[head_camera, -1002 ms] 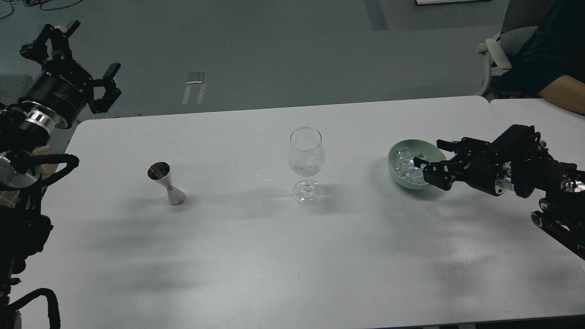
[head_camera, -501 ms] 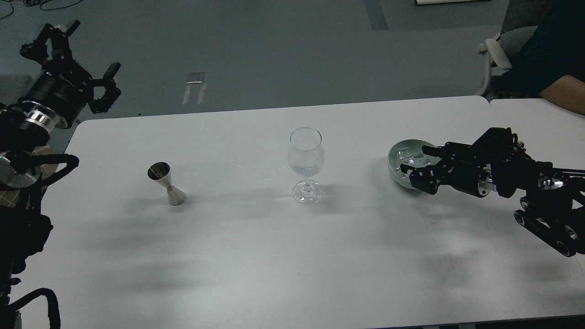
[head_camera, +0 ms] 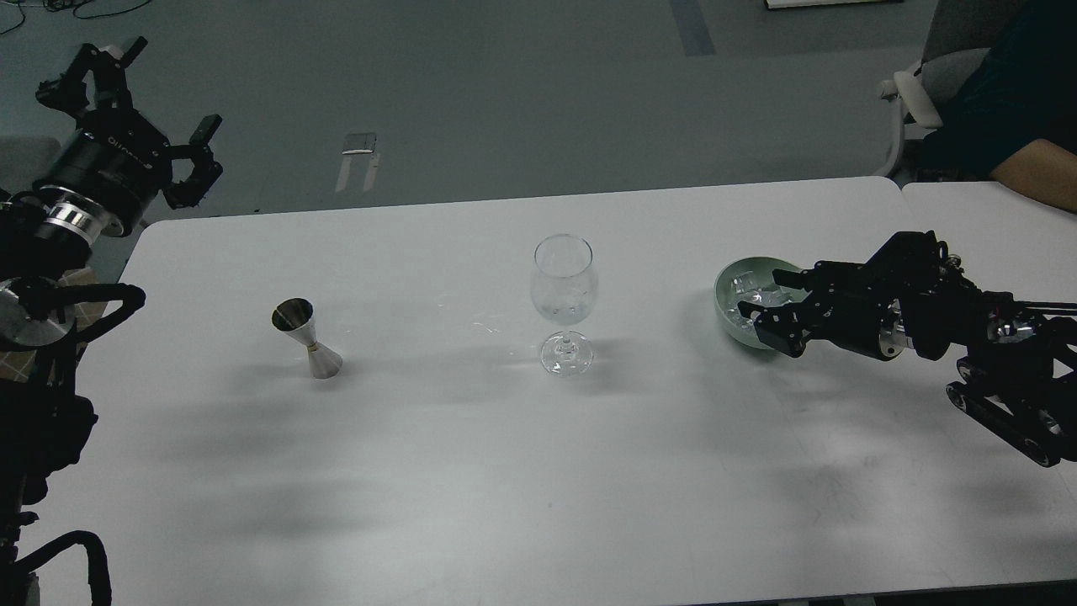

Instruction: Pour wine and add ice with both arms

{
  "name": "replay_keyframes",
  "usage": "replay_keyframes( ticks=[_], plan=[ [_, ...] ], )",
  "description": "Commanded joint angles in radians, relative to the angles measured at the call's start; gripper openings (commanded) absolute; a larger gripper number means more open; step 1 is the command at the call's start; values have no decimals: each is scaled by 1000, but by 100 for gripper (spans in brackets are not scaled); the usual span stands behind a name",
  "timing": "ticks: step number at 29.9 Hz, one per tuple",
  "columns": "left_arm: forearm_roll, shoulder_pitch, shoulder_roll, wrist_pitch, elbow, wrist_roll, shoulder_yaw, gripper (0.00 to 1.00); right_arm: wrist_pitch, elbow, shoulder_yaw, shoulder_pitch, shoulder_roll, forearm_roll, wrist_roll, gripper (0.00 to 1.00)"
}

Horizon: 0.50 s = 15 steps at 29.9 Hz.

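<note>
A clear stemmed glass (head_camera: 564, 295) stands at the table's middle; a little clear wine (head_camera: 562, 315) shows faintly low in its bowl. A green bowl (head_camera: 730, 318) at the right holds clear ice cubes (head_camera: 750, 294). My right gripper (head_camera: 767, 301) is open, its two fingers spread over the bowl's right half, both tips over the ice. My left gripper (head_camera: 143, 109) is open and empty, raised beyond the table's far left corner. A steel jigger (head_camera: 305, 337) stands tilted at the left of the table.
The white table (head_camera: 505, 471) has a seam at the far right. A seated person's arm (head_camera: 1039, 172) and a chair (head_camera: 917, 93) are at the back right corner. A small metal object (head_camera: 360, 145) lies on the floor behind.
My right gripper moved left over the green bowl within the first half second, then stayed nearly still. My left arm and the glass have not moved.
</note>
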Motion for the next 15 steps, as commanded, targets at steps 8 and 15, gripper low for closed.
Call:
replay_keyframes(
  ticks=[8, 15],
  plan=[
    [0, 0, 2, -1, 0, 0, 0, 98, 22, 2, -10, 4, -8, -4, 0, 44],
    [0, 1, 2, -2, 0, 0, 0, 98, 32, 3, -28, 17, -14, -4, 1, 28]
  ],
)
